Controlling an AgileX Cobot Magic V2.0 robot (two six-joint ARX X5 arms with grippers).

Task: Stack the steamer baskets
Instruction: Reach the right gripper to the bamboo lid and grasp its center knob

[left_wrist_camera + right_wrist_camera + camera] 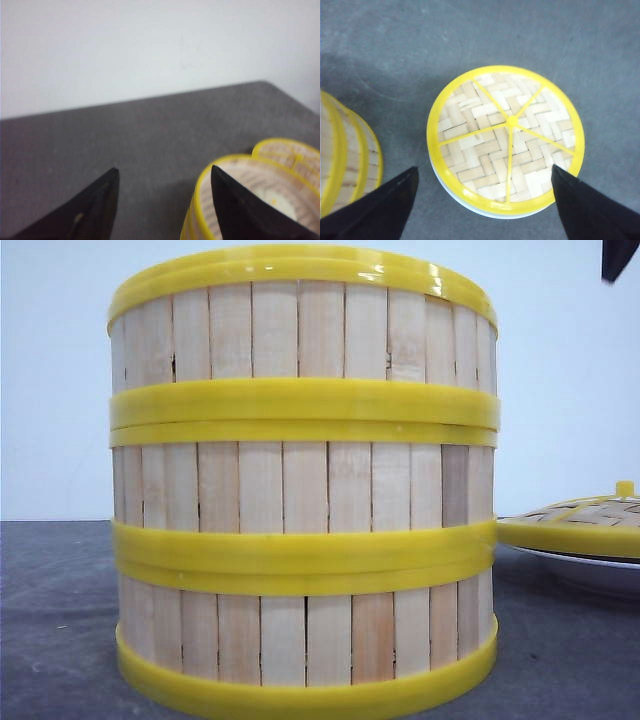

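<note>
Already the three baskets stand stacked in one straight column on the counter, filling the front view's centre, rims seated flush on one another. At about 3 o'clock from the stack sits the lid, resting on a white plate, just beside the column but seemingly apart from it.

Both tools hold nothing. The left tool hangs spread above the counter, with the stack's open top near one fingertip. The right tool is spread wide over the lid, whose knob lies roughly between the fingers.

By my reading, the stacking itself looks done. The baskets seem light and stiff: thin wooden slats bound by smooth plastic rims, which could slip under hard pads. A hold across a wall, one finger inside and one outside just under the top rim, seems safest; squeezing the slats hard might crack them, and a sideways knock could topple the tall stack.
</note>
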